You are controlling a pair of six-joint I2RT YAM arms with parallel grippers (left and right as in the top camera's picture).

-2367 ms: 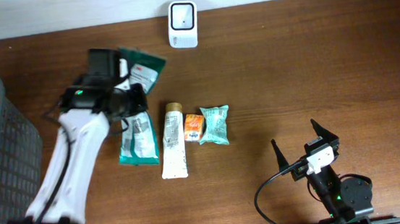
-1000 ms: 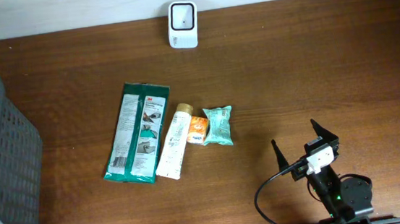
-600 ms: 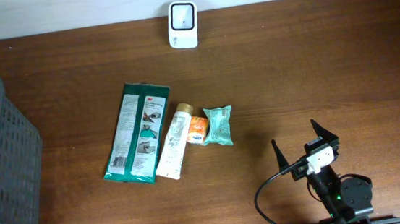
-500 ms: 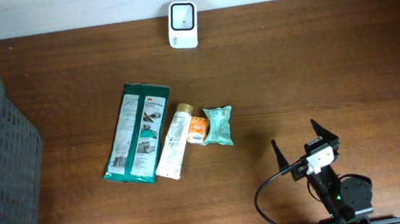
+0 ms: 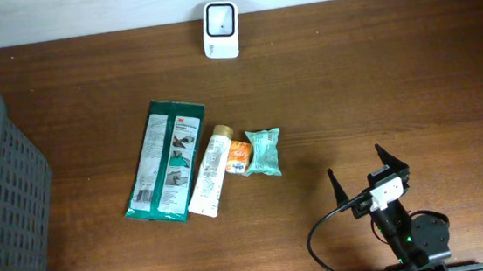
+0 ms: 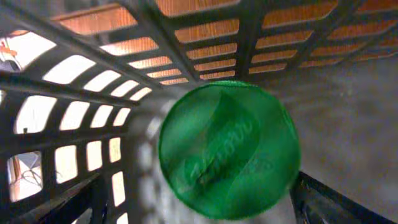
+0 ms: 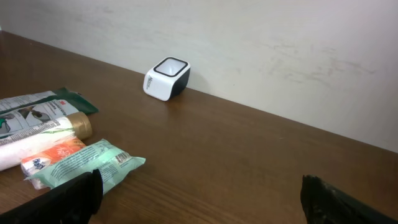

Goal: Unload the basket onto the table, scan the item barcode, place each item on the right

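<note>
A round green item, blurred, lies inside the grey basket in the left wrist view. My left gripper hangs over it, its dark fingers wide apart on either side, and a gap shows at the left finger. The white barcode scanner stands at the table's far edge and also shows in the right wrist view. My right gripper rests open and empty at the front right. In the overhead view the left gripper is hidden.
A flat green pack, a white tube, a small orange packet and a teal packet lie side by side mid-table. The grey basket stands at the left edge.
The left arm has left the items on the table and gone down into the basket; the green pack and tube lie shifted. The right arm has not moved.
</note>
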